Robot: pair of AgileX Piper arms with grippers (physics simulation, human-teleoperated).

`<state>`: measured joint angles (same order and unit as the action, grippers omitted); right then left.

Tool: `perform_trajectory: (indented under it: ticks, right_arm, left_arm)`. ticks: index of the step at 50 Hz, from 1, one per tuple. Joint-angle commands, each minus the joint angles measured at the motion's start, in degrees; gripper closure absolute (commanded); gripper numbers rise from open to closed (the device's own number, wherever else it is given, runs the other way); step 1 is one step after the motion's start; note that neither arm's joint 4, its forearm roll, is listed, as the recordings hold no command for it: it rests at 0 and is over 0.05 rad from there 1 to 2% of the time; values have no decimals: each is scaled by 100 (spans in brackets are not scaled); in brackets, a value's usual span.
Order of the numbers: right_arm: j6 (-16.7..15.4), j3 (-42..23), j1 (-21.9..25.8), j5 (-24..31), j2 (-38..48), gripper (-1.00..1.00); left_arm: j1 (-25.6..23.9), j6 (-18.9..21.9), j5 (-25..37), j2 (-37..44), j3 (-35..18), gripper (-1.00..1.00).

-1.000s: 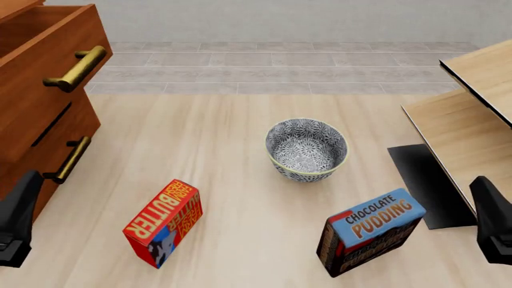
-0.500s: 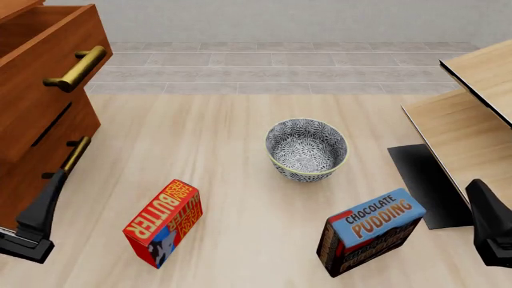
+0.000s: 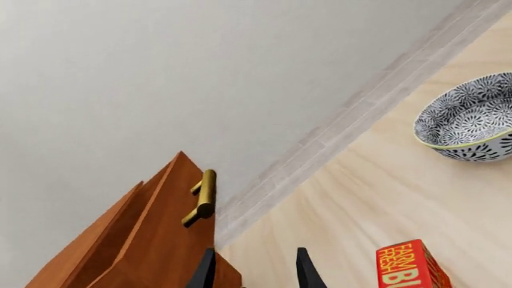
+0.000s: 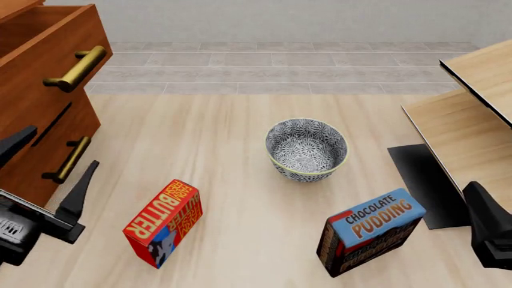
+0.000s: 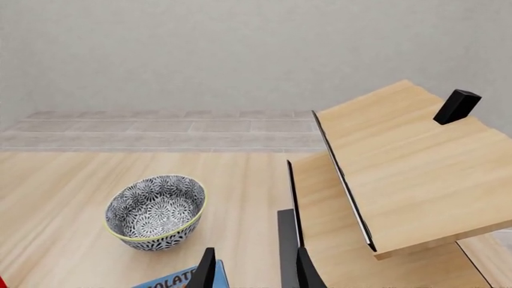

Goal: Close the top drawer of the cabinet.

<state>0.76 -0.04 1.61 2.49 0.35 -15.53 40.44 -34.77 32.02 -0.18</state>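
Note:
The reddish-brown cabinet (image 4: 32, 120) fills the left edge of the front view. Its top drawer (image 4: 40, 72) stands pulled out, brass bar handle (image 4: 76, 68) facing the table. The left wrist view shows that drawer front (image 3: 152, 240) and handle (image 3: 204, 195) ahead of the black fingers (image 3: 304, 270). My left gripper (image 4: 64, 147) is open and empty, low beside the cabinet, level with the second drawer's handle (image 4: 68, 159), touching nothing. My right gripper (image 5: 253, 258) is open and empty at the front right (image 4: 488, 231).
A patterned bowl (image 4: 306, 149) sits mid-table. Nearer the front lie a red butter box (image 4: 162, 223) and a blue chocolate pudding box (image 4: 370, 231). Pale wood furniture with black edging (image 4: 472, 120) occupies the right side.
My left gripper has risen and swung in from the lower left corner, so both spread fingers now show beside the lower drawer handle. The right gripper has barely shifted.

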Motion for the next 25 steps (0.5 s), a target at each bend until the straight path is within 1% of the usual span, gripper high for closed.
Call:
perform_trajectory:
  ticks: [1, 3, 6, 11, 15, 17, 18, 20, 25]
  right_arm:
    - [92, 2, -10, 23, 5, -100]
    - [106, 2, -15, 7, 16, -100]
    - [105, 3, -35, 4, 26, -100]
    - [88, -2, -43, 22, 40, -100]
    - [77, 4, -27, 64, -10, -100]
    - [74, -1, -20, 28, 31, -100]
    - [58, 3, 2, 63, -9, -100]
    - [50, -1, 9, 37, 30, -100]
    - [50, -1, 12, 41, 40, -100]
  left_arm:
    - [39, 976, -2239, 2117, 16, -100]
    - [58, 1108, -2471, 2326, 15, -100]
    - [88, 1375, -2992, 2840, 16, -100]
    - [142, 1634, -3476, 3343, 7, -100]
    - [153, 1699, -3509, 3397, -9, -100]
    - [195, 1834, -3511, 3432, -43, -100]
    - [244, 2007, -3511, 3478, -108, -100]
    - [268, 2125, -3512, 3462, -105, -100]
    - [280, 2259, -3512, 3524, -161, -100]
